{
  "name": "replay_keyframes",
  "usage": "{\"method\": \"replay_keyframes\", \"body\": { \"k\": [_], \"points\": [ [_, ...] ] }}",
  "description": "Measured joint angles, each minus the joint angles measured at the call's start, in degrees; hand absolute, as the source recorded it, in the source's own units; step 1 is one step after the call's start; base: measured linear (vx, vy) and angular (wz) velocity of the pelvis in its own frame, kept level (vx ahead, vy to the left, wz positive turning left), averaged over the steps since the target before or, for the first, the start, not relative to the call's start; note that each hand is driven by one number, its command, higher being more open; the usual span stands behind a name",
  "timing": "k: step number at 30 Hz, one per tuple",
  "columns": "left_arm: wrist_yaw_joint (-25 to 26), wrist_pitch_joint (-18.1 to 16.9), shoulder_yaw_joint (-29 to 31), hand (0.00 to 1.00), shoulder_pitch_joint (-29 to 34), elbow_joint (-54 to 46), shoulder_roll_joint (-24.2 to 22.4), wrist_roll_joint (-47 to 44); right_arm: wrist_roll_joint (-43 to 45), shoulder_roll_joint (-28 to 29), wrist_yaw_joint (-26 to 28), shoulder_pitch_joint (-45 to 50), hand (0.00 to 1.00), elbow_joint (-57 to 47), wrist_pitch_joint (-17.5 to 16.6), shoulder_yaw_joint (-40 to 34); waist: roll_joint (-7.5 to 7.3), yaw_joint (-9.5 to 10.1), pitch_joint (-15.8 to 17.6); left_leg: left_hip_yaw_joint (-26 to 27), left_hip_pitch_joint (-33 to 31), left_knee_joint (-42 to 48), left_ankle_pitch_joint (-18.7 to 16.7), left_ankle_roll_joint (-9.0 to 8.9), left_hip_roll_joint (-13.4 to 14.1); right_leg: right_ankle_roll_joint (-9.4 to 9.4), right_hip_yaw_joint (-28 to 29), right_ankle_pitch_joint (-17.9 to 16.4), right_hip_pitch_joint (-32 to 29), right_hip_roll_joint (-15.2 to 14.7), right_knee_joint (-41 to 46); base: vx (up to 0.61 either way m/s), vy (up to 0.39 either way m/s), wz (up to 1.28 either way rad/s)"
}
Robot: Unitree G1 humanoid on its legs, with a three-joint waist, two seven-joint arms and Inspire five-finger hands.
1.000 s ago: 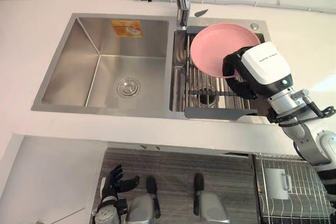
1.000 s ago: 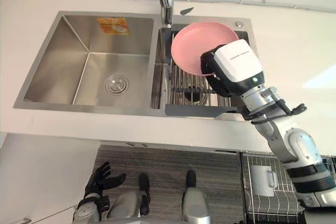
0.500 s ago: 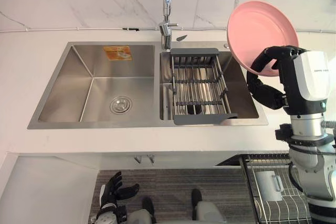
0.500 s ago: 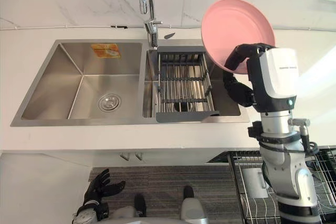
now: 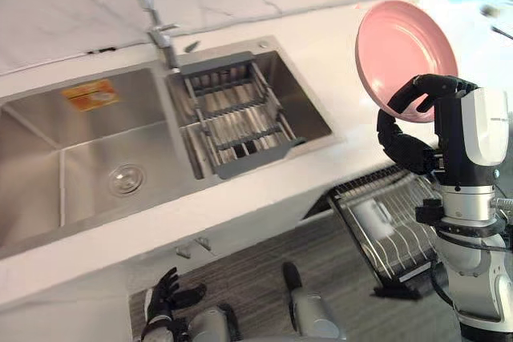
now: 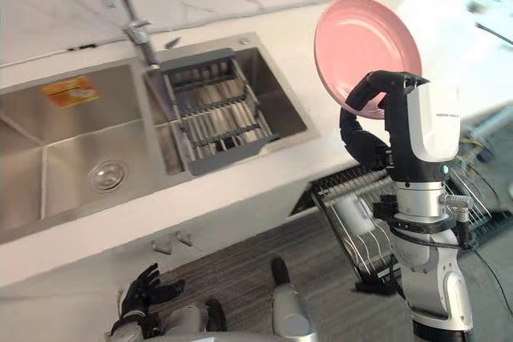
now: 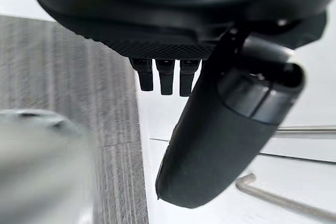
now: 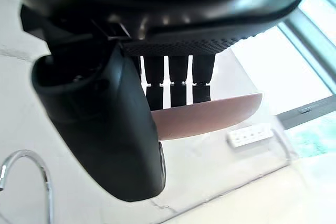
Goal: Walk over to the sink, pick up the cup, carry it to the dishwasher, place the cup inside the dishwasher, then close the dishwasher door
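Note:
My right hand (image 5: pixel 422 90) is shut on a pink plate (image 5: pixel 405 58), not a cup, held upright and high over the counter's right end. Its fingers (image 8: pixel 177 80) hook over the plate's (image 8: pixel 210 119) lower rim, with the thumb behind. A white cup (image 5: pixel 373 218) lies in the pulled-out dishwasher rack (image 5: pixel 405 242), below the held plate. My left hand (image 5: pixel 164 298) hangs open, low by the floor in front of the cabinet; its fingers (image 7: pixel 165 77) point down at a slant.
A steel double sink (image 5: pixel 88 158) is set in the white counter, with a grey drainer rack (image 5: pixel 232 118) in its right basin and a tap (image 5: pixel 156 14) behind. The dishwasher rack juts out over the floor at the lower right.
My right hand lifted the pink plate out of the drainer rack and carried it up and right of the sink. The head camera has swung right, bringing the dishwasher rack further into view.

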Motion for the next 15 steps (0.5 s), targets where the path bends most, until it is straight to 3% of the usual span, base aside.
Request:
{"method": "replay_keyframes", "body": {
  "k": [1,3,4,5,6,9,15],
  "points": [
    [0.0,0.0,0.6,0.90,-0.1,-0.2,0.3,0.0,-0.1,0.0,0.1,0.2,0.30,0.0,0.0,0.0,-0.06,0.15,0.0,0.6,0.3,-0.3,0.2,-0.04,0.2,-0.37,-1.8,-1.9,0.2,-0.6,2.9,-0.06,0.030,-0.56],
    [0.2,0.0,2.3,0.90,0.4,-1.1,1.1,0.0,-0.4,-0.1,0.2,1.0,0.30,0.0,-0.8,-0.1,-0.40,0.33,-0.2,2.7,1.2,-0.6,0.7,-0.60,0.8,0.20,-7.0,-9.2,3.9,-3.0,8.4,-0.07,-0.054,-0.52],
    [0.2,0.0,2.7,0.90,0.5,-1.6,1.2,0.0,-0.5,-0.1,0.2,1.4,0.30,0.0,-1.2,-0.3,-0.69,0.50,-0.4,3.3,1.3,-0.5,0.7,-0.90,0.7,0.76,-7.4,-10.6,5.1,-3.4,8.0,-0.08,-0.143,-0.54],
    [0.2,0.0,3.8,0.90,0.5,-2.1,1.1,0.0,-0.5,-0.1,0.4,2.2,0.30,0.0,-1.7,-0.6,-1.02,1.08,-0.6,4.3,1.1,-0.1,0.5,-1.87,0.8,3.66,-7.5,-11.8,7.3,-3.3,3.3,-0.06,-0.162,-0.47],
    [0.3,0.2,4.5,0.90,0.6,-2.1,0.3,0.0,-0.5,0.1,0.6,3.3,0.30,0.7,-1.7,-1.3,0.32,0.68,-0.6,4.3,0.6,0.3,0.8,-2.65,2.4,3.15,-7.3,-10.3,7.8,-1.7,1.2,-0.03,-0.177,-0.46],
    [0.3,0.0,4.9,0.90,1.4,-2.9,-0.7,0.0,-0.5,1.0,1.6,7.6,0.30,3.1,-0.2,-3.8,0.71,0.13,-0.8,4.0,1.2,0.1,1.6,-3.98,4.6,1.77,-6.4,-8.7,8.7,1.3,-1.0,0.02,-0.123,-0.32],
    [0.9,0.1,6.0,0.90,3.7,-2.7,-1.7,-0.2,2.0,4.5,1.6,12.7,0.30,3.2,1.0,-11.2,1.22,-1.41,-1.3,3.9,4.2,-3.0,2.5,-5.21,4.5,1.57,-4.7,-7.4,10.7,2.6,-3.6,0.04,-0.039,-0.21]
  ]
}}
